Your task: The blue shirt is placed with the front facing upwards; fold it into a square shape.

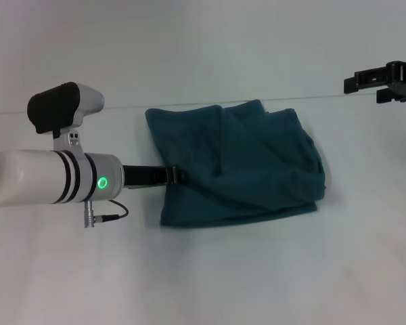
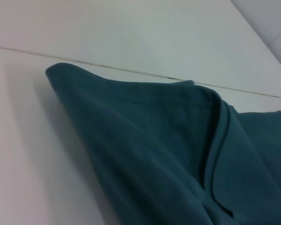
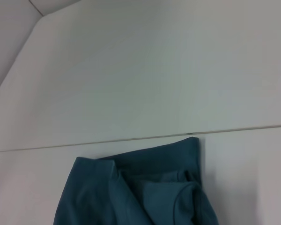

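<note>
The left gripper point(image 1: 179, 175) reaches in slanting down from the left side, and its dark tip meets the left edge of the blue shirt point(image 1: 240, 166); whether it pinches the cloth or only touches it, I cannot tell from where the tip disappears against the fabric. The shirt lies on the white table point(image 1: 203, 277) as a thick, roughly square bundle, several layers deep, with loose rounded folds along its far and right sides and no lettering showing. From the left wrist the near corner of cloth looks raised off the surface. The right gripper point(image 1: 386, 80) hangs well off to the far right, clear of the cloth, and its jaws are open.

The folding looks nearly done, so this seems a tidying stage. To do it well, I would keep the left hand low and move it slowly along the edge, so the stacked layers slide together and do not peel apart. The puffed right side probably needs pressing flat.
</note>
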`<state>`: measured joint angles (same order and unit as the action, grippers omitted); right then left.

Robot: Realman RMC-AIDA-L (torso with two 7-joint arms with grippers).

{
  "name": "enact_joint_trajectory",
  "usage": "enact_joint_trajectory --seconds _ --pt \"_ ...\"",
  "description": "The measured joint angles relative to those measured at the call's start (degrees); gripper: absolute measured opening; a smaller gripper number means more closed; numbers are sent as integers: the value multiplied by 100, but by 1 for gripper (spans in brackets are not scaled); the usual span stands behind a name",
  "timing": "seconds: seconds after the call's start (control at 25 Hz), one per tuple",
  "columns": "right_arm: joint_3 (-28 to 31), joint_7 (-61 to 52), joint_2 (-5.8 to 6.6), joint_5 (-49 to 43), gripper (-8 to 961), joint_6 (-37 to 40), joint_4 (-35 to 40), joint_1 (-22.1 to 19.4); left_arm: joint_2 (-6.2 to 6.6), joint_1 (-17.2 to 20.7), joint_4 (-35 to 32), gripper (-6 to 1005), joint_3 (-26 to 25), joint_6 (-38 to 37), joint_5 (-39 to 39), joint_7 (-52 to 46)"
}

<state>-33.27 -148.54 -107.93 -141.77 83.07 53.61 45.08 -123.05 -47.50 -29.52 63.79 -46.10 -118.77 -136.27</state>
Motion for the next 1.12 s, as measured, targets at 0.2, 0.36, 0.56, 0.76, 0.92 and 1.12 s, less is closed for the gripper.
enact_joint_trajectory --seconds 0.2,0.36,0.56,0.76,0.92,1.12 --pt "57 1 1 0 936 1 1 -14 40 134 -132 235 -46 -341 1 -17" --pt "58 1 11 1 936 -4 1 -37 54 520 -574 151 -58 -557 7 -190" --pt "58 1 17 7 936 -5 1 -45 222 943 -912 126 -85 -588 4 -431" --pt "58 7 17 9 936 -23 1 -45 429 1140 -907 122 -290 -644 4 -523" --pt "58 9 17 10 936 -30 0 -43 502 1325 -942 120 -421 -738 4 -525" --pt "58 9 17 9 936 -31 0 -40 554 1434 -943 130 -549 -756 4 -521"
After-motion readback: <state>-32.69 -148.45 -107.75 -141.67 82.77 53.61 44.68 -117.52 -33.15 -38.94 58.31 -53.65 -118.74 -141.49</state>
